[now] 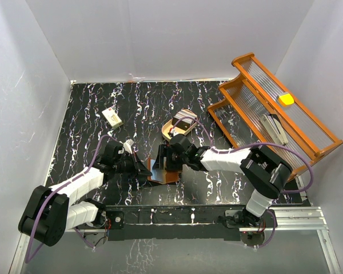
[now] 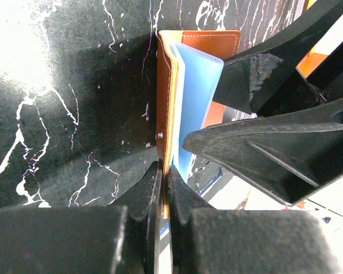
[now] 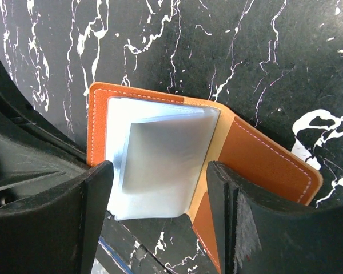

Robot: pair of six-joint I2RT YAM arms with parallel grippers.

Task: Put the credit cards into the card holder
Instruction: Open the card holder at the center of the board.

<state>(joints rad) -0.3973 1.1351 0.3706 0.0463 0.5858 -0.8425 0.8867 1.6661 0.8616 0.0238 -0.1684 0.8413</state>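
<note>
At the near middle of the table (image 1: 91, 108), the card holder (image 1: 163, 171) is held open, with the left gripper (image 2: 164, 174) clamped on one leather flap to steady it. The right gripper (image 3: 160, 171) hovers empty, fingers apart astride the grey-blue pockets, probably to spread them. The credit cards (image 1: 181, 127) seem to wait in the oval tray (image 1: 187, 113) just on the far side

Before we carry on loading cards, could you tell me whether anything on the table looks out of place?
Nothing looks spilled or damaged. The orange rack on the right sits askew, turned at a slant. The card holder is open, its cover pinched by the left hand, which seems deliberate.
</note>
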